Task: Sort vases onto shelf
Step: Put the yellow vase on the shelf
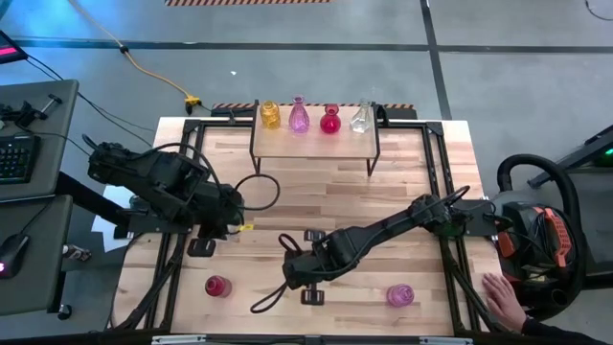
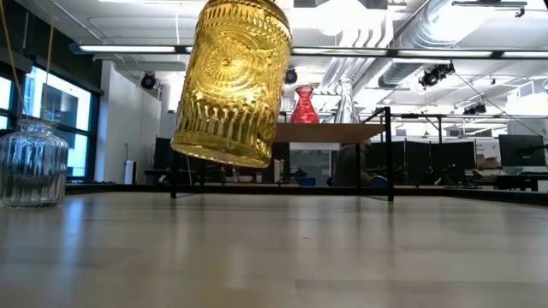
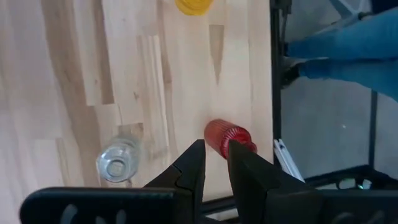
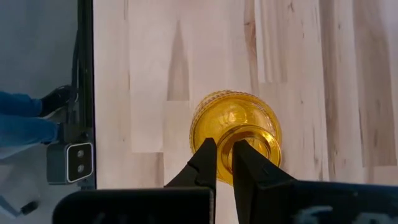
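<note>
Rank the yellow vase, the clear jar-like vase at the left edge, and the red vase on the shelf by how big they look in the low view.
1. Yellow vase, largest, though it is nearest the camera.
2. Clear vase.
3. Red vase, smallest, but farthest away on the shelf.

yellow vase (image 2: 231, 81) top cut off in low view, its neck out of frame

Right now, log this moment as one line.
right end effector: shut on yellow vase, lifted | left end effector: idle above red vase | shelf: four vases
</note>
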Action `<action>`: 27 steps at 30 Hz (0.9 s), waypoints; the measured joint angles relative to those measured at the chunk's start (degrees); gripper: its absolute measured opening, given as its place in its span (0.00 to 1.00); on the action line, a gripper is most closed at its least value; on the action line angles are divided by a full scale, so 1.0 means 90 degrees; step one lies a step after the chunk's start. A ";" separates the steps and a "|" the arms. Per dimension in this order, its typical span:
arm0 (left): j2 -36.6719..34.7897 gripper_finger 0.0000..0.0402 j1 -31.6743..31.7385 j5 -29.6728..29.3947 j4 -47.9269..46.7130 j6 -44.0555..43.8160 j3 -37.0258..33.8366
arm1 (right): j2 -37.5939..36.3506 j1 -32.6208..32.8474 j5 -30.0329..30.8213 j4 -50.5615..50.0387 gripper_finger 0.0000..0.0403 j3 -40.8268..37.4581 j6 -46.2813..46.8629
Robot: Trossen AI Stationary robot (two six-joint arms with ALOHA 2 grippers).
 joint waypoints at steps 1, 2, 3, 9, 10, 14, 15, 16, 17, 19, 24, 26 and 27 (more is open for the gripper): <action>0.0002 0.15 0.0000 0.0057 0.0002 0.0039 0.0000 | 0.0000 0.0000 0.0032 0.0003 0.00 0.0000 0.0002; 0.0000 0.15 0.0000 0.0084 0.0002 0.0085 0.0000 | 0.0000 0.0000 0.0051 0.0015 0.00 0.0000 0.0001; 0.0000 0.15 0.0000 0.0076 0.0017 0.0090 0.0000 | 0.0000 0.0000 0.0063 0.0027 0.00 0.0000 0.0002; 0.0000 0.15 0.0002 -0.0213 0.0088 -0.0248 0.0000 | 0.0000 0.0000 0.0063 0.0132 0.00 0.0002 0.0056; 0.0000 0.15 0.0002 -0.0216 0.0101 -0.0285 0.0000 | 0.0000 0.0000 0.0062 0.0125 0.00 0.0002 0.0058; 0.0000 0.15 0.0000 -0.0241 0.0136 -0.0279 0.0000 | 0.0000 0.0000 0.0061 0.0126 0.00 0.0002 0.0141; 0.0000 0.15 0.0001 -0.0262 0.0136 -0.0245 0.0000 | 0.0000 0.0000 0.0059 0.0126 0.00 0.0002 0.0171; 0.0000 0.15 0.0000 -0.0331 0.0136 -0.0229 0.0000 | 0.0000 0.0000 0.0058 0.0129 0.00 0.0002 0.0175; 0.0000 0.15 0.0001 -0.0402 0.0133 -0.0236 0.0000 | 0.0000 0.0000 0.0058 0.0126 0.00 0.0002 0.0172; 0.0000 0.15 0.0001 -0.0540 0.0089 -0.0243 0.0000 | 0.0000 0.0000 0.0065 0.0126 0.00 0.0002 0.0170; 0.0000 0.20 0.0034 -0.0594 0.0029 -0.0256 0.0000 | 0.0000 -0.0001 0.0166 0.0126 0.00 0.0004 0.0073; 0.0000 0.24 0.0034 -0.0585 0.0030 -0.0260 0.0000 | -0.0002 -0.0021 0.0162 0.0126 0.00 0.0005 0.0047; 0.0000 0.26 0.0034 -0.0563 0.0030 -0.0259 0.0000 | -0.0002 -0.0036 0.0146 0.0125 0.00 0.0005 0.0060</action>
